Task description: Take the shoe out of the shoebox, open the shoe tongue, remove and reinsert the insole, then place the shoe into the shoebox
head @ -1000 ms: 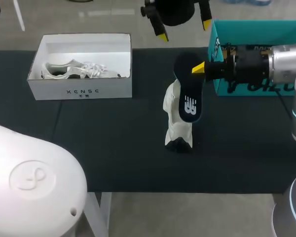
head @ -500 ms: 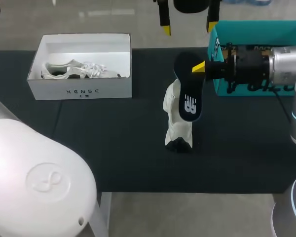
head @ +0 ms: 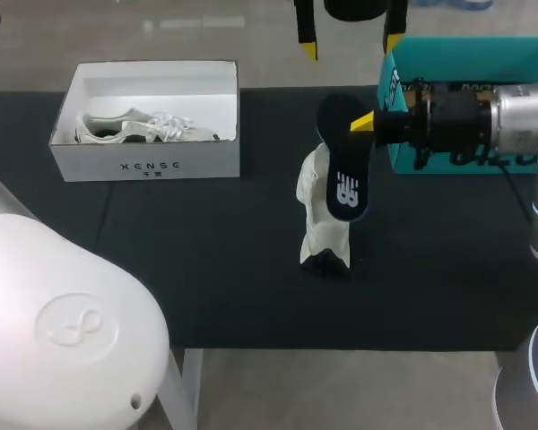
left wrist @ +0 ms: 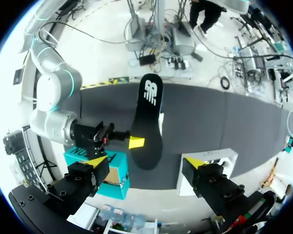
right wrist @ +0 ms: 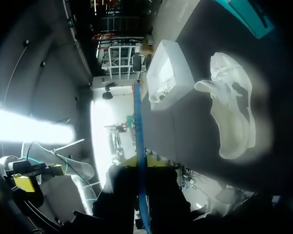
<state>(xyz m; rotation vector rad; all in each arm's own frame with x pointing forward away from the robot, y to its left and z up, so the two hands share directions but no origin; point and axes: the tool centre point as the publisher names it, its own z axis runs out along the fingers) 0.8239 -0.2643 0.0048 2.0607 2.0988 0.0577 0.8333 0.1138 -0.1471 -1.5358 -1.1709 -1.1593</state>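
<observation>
White shoebox [head: 143, 167] on table [head: 206, 269], L side: one white sneaker [head: 134, 128] inside. Teal box [head: 466, 58] R side, contents hidden. R hand [head: 359, 123] clamps dark insole [head: 343, 166] over white shoe [head: 321, 224] on table btwn boxes. L hand [head: 350, 45] spread wide, empty.

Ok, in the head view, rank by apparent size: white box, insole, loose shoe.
1. White box: clearly largest.
2. Insole and loose shoe: about alike in length. The insole sits higher, nearer the camera, and covers part of the shoe, so no ranking between them.
</observation>
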